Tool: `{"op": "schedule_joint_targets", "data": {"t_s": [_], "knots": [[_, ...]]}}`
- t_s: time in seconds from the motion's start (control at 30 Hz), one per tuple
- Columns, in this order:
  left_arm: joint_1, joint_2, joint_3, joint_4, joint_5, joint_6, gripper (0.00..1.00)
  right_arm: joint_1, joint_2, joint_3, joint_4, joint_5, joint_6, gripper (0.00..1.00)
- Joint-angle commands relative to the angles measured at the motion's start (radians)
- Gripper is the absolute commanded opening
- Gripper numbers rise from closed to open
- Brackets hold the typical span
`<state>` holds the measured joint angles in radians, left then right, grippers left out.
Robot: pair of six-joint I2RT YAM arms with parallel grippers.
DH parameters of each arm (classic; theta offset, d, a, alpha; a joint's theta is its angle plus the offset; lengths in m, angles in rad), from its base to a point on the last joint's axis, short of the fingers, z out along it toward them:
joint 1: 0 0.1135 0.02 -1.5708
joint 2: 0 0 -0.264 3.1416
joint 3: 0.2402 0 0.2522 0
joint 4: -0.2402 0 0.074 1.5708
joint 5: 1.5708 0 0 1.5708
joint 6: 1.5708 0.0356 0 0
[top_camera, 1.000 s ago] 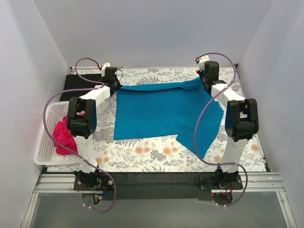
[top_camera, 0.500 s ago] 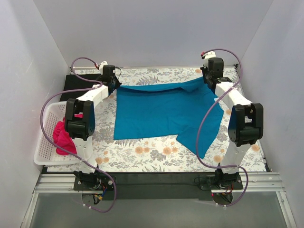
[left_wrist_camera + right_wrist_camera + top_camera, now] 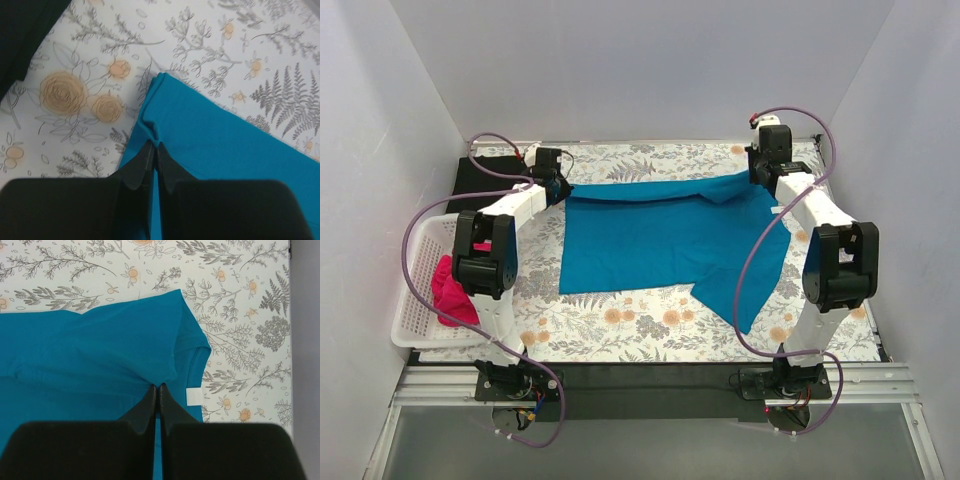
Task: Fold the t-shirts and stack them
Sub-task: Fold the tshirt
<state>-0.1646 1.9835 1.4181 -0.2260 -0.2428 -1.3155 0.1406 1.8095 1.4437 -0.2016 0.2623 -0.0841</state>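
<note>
Both ends of teal-blue t-shirt (image 3: 660,235) far edge were pinched: left gripper (image 3: 154,145) clamped on corner, right gripper (image 3: 157,386) clamped by sleeve. Shirt lay spread mid-table on floral cover (image 3: 640,320). Looked like first fold, imo. Next you'd need to lift both ends evenly and bring edge toward you.

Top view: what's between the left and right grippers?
Only the teal-blue t-shirt: its far edge runs from the left gripper to the right gripper, both shut on it. The top external view shows the whole span.
</note>
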Motion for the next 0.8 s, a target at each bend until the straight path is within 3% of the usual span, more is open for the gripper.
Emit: {"op": "schedule_joint_targets", "data": {"t_s": [0.0, 0.37, 0.77], "knots": [[0.008, -0.087, -0.044, -0.030, -0.013, -0.053, 0.00, -0.006, -0.056, -0.012, -0.045, -0.021, 0.067, 0.01], [0.010, -0.052, -0.107, -0.027, 0.010, -0.120, 0.00, -0.024, 0.014, -0.072, -0.068, -0.035, 0.101, 0.01], [0.010, -0.141, -0.076, -0.022, 0.011, -0.071, 0.00, -0.056, -0.018, 0.012, -0.068, -0.017, 0.124, 0.01]]}}
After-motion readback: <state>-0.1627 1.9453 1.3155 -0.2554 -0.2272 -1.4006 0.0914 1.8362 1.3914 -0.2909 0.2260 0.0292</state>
